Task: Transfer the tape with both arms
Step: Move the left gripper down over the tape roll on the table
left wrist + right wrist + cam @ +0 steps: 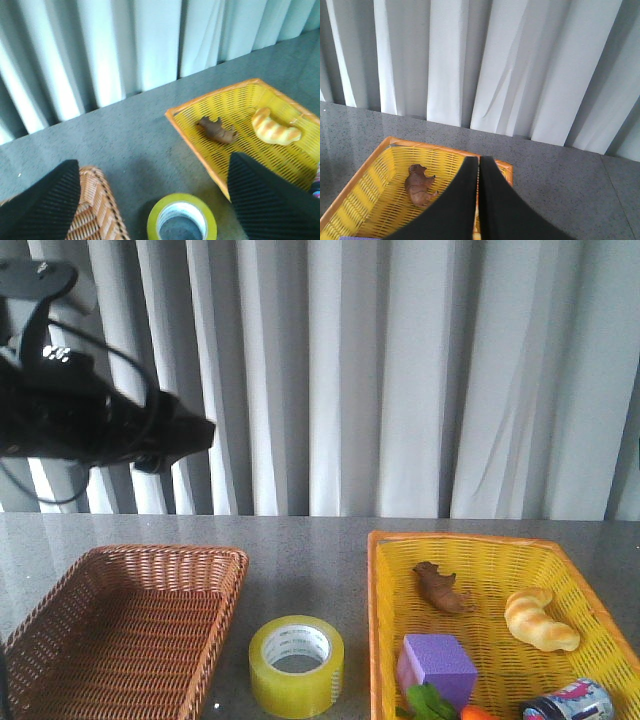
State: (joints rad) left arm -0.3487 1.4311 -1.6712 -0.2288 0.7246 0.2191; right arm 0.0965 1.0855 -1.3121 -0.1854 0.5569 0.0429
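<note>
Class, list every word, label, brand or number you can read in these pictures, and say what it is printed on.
None can be read.
Tape roll: grey print on the white inner core, too small and blurred.
Can in the yellow basket: pink and white label graphics, blurred, not legible.

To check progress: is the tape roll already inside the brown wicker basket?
No, the tape roll stands on the grey table between the brown wicker basket and the yellow basket.

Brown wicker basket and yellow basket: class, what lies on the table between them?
The tape stands on the grey table between the brown wicker basket and the yellow basket, touching neither. The front view shows this best.
</note>
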